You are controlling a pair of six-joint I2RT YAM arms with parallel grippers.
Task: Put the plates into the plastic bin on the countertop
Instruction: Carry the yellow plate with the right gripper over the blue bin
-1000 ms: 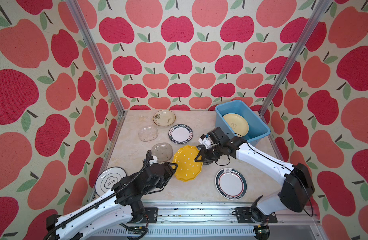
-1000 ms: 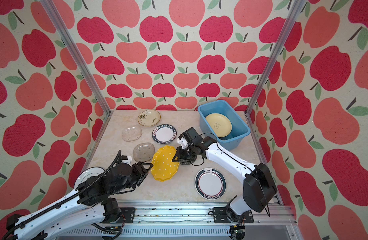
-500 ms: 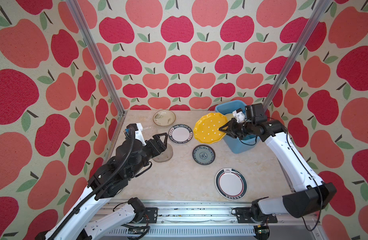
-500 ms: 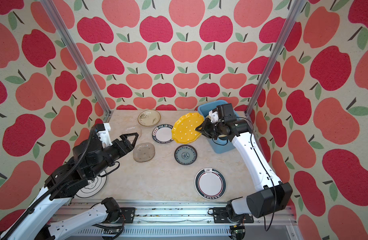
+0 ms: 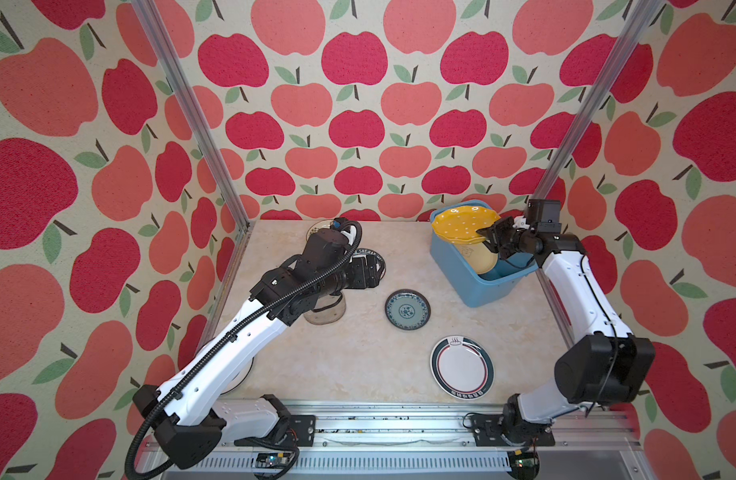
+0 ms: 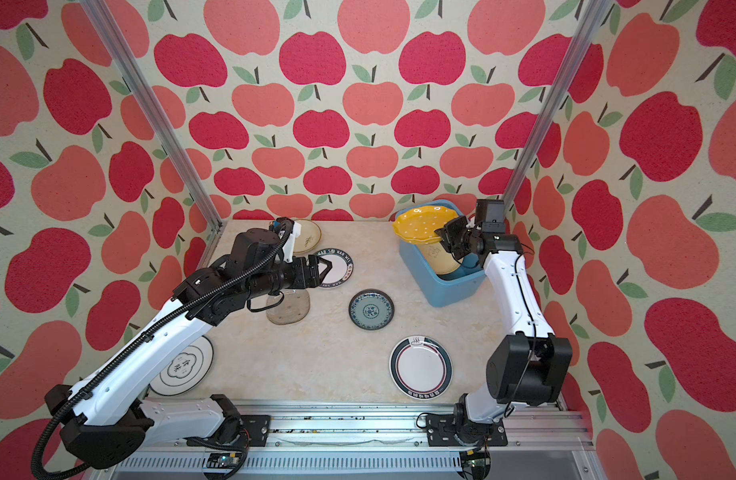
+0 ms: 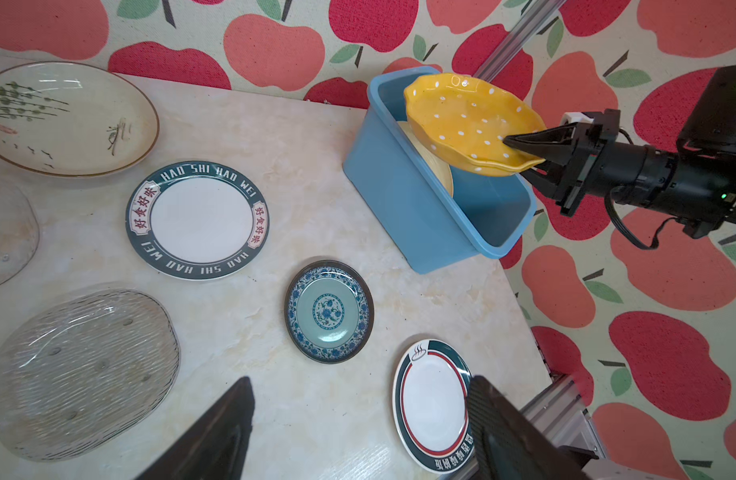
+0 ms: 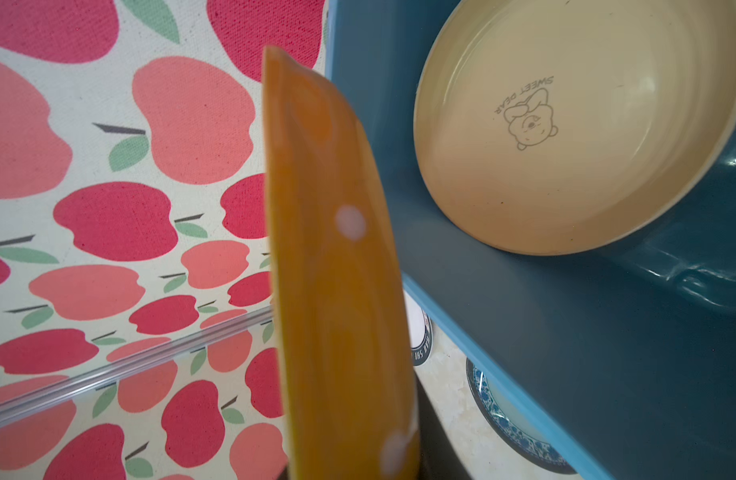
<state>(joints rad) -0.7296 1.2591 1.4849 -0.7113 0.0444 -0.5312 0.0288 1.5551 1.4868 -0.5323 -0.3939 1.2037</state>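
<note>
The right jaws are shut on the right edge of the scalloped yellow dotted plate (image 5: 462, 226), holding it nearly level above the far end of the light blue plastic bin (image 5: 462, 278). We cannot tell whether the plate touches the rim. The bin sits at the far right of the desk (image 5: 349, 365), turned at an angle to the desk's edges. Inside it, a pale yellow plate (image 5: 478, 257) with a small bear drawing leans on edge against the bin's left wall; the rest of the bin shows bare blue floor.

The left jaws stand wide apart with nothing between them, raised over the left middle of the desk. In both top views the left arm (image 6: 171, 332) covers part of a ribbed clear glass plate (image 7: 83, 370). It also crosses a white plate with black rings (image 6: 183, 368) at the near left.

Five more plates lie flat on the desk, apart from one another:
- A cream plate with a plant drawing (image 7: 67, 120) lies at the far left.
- A second clear glass plate (image 7: 4, 237) lies just near of it.
- A white plate with a dark lettered rim (image 7: 200, 220) lies right of that glass plate.
- A small blue-patterned plate (image 5: 407, 310) lies mid-desk, left of the bin.
- A white dark-rimmed plate with a red ring (image 5: 462, 368) lies at the near right.
</note>
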